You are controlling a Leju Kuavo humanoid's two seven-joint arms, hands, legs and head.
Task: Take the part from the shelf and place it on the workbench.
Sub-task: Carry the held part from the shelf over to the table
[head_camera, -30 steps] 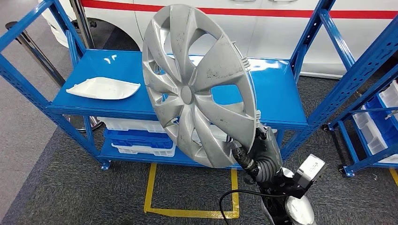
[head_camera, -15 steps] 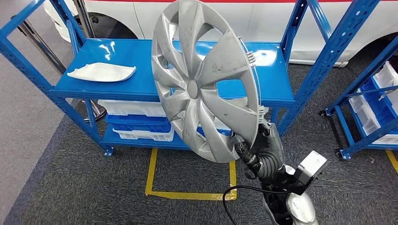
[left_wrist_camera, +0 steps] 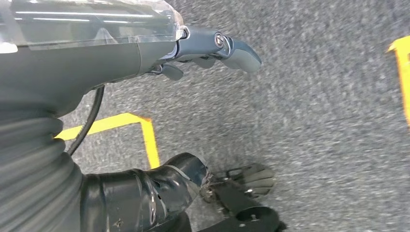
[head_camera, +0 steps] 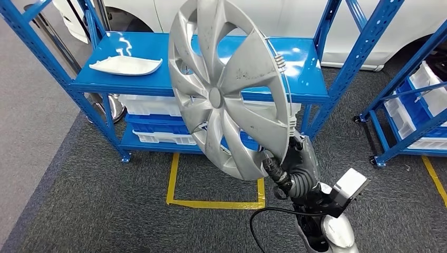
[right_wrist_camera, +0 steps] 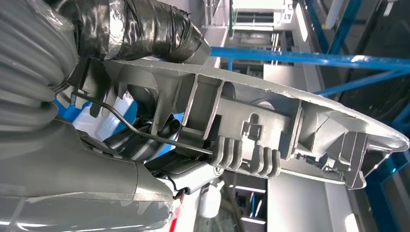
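Observation:
A large silver hubcap stands on edge, tilted, in the air in front of the blue shelf. My right hand grips its lower rim from below. In the right wrist view the hubcap's ribbed back rim with its wire ring runs across, and my taped thumb presses on its edge. My left hand hangs over the grey carpet with its fingers apart and holds nothing.
A white plastic trim piece lies on the shelf's top board at the left. White and blue bins fill the lower level. A second blue rack stands at the right. Yellow floor tape marks a square below the hubcap.
The whole picture has shifted: the shelf now sits higher and looks a little smaller, so the camera has moved. The hubcap stays in my right hand's grip.

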